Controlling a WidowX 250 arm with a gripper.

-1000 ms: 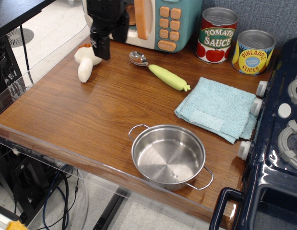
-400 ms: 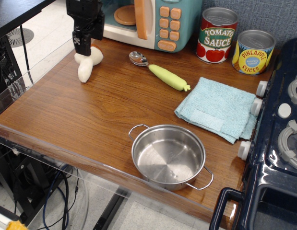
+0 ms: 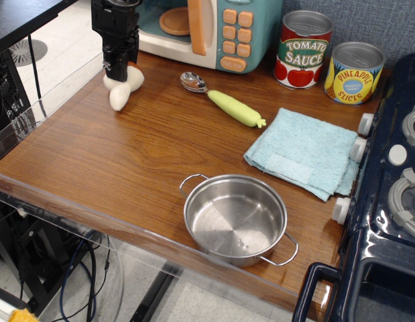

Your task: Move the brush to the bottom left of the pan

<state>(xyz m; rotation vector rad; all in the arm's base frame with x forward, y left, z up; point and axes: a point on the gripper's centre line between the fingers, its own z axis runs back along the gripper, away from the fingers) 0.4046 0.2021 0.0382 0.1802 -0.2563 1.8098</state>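
Observation:
The brush (image 3: 120, 94) is a cream-white mushroom-shaped toy. It lies at the back left of the wooden counter, stem pointing toward the front. My black gripper (image 3: 119, 72) is right over its cap end, with the fingers down against the toy. The fingers hide the cap's top and I cannot make out a gap between them. The pan (image 3: 235, 218) is a shiny steel pot with two wire loop handles. It stands empty near the counter's front edge, far to the right and front of the brush.
A metal spoon with a yellow-green handle (image 3: 227, 102) lies behind the middle of the counter. A light blue cloth (image 3: 302, 151) lies right of it. Two cans (image 3: 302, 48) and a toy microwave (image 3: 214, 30) stand along the back. A dark blue toy stove (image 3: 395, 194) borders the right side.
My gripper came from the right side of the brush to over it, then settled lower onto its cap end. The brush's stem has shifted slightly.

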